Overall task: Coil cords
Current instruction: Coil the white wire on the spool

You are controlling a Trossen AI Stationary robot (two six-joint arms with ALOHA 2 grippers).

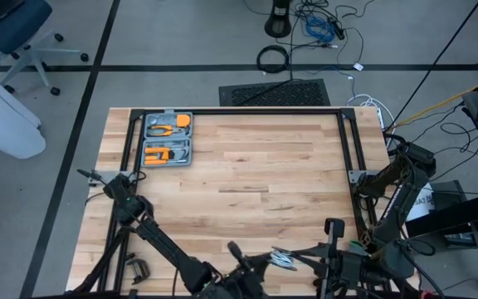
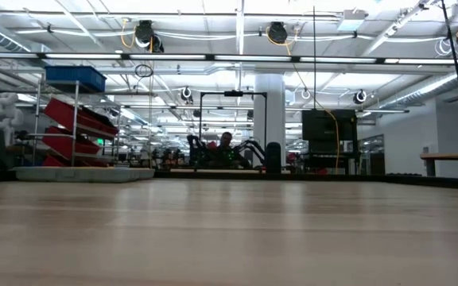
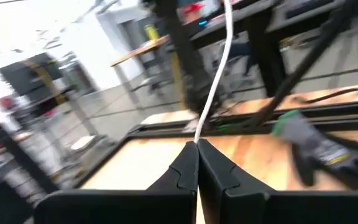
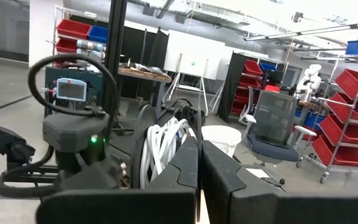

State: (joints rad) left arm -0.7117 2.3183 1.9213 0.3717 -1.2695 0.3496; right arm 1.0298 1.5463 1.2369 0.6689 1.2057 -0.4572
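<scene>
The white cord (image 3: 215,74) is cut off by the left wrist view's upper edge, and its far end is not seen. The room behind it is blurred. Both arms are partly cropped in the high view
</scene>
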